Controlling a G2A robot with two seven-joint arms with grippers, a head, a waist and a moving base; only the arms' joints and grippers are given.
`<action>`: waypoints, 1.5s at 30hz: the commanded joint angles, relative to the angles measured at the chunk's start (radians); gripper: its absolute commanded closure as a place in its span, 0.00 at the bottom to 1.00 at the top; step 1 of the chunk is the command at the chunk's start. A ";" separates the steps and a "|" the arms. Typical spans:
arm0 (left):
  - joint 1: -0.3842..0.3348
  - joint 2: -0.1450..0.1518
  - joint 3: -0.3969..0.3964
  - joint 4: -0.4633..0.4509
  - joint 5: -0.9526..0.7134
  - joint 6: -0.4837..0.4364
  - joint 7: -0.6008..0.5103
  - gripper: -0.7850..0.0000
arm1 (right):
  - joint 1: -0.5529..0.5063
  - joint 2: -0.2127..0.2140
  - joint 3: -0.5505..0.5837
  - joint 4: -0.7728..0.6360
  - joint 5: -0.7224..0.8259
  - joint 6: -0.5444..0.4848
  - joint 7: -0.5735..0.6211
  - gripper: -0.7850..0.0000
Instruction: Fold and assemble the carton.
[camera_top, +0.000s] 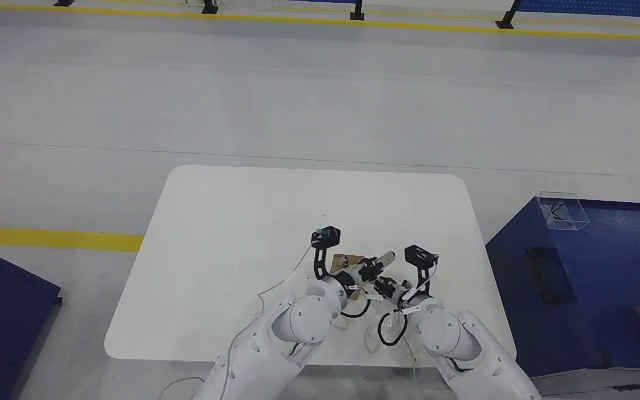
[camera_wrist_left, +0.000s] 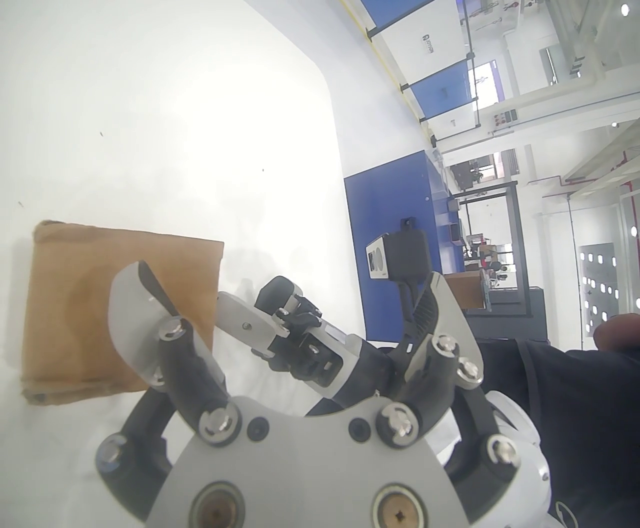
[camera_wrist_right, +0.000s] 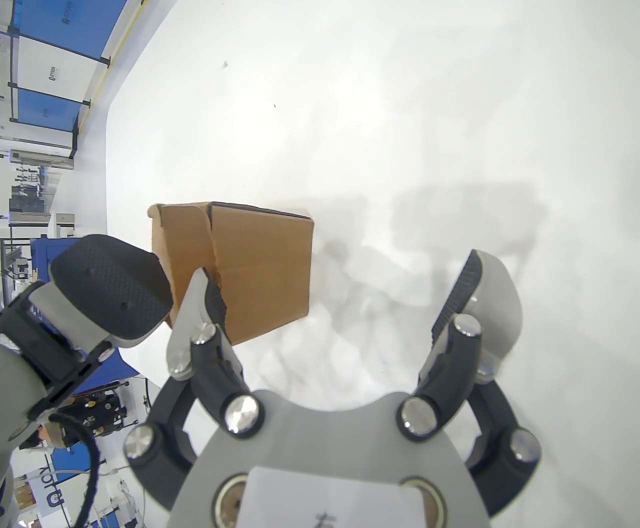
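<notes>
- Brown cardboard carton (camera_top: 347, 261) sits on the white table (camera_top: 250, 230), near the robot-side edge and about mid-width.
- From the right wrist view the carton (camera_wrist_right: 250, 270) looks box-shaped, with a seam where two flaps meet on its upper face. From the left wrist view it (camera_wrist_left: 100, 300) shows one plain brown face with worn corners.
- Left gripper (camera_wrist_left: 287, 282) is spread wide, holding nothing. One finger (camera_wrist_left: 145, 320) overlaps the carton's near edge in its own view; can't tell if it touches.
- Right gripper (camera_wrist_right: 340, 280) is also spread wide, nothing held. One finger (camera_wrist_right: 205, 300) is at the carton's near side, contact unclear; the other finger is over bare table.
- Both grippers are close together, at the carton's right side, the left one reaching over it. The left one's black pad (camera_wrist_right: 110, 285) shows next to the carton in the right wrist view.
- Blue cabinet (camera_top: 560, 280) stands off the table's right end.
- Yellow floor line (camera_top: 70, 240) runs left of the table.
</notes>
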 joint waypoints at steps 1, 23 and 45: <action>0.000 -0.002 -0.002 0.004 0.001 0.000 -0.001 0.00 | 0.003 -0.002 0.001 0.003 0.004 0.001 0.001 0.00; 0.073 0.003 -0.064 -0.076 0.054 -0.013 0.010 0.00 | 0.025 -0.029 -0.010 0.011 0.026 0.046 -0.010 0.00; 0.228 0.025 -0.141 -0.237 0.079 -0.072 0.040 0.00 | 0.055 -0.056 -0.039 0.000 0.023 0.118 -0.015 0.00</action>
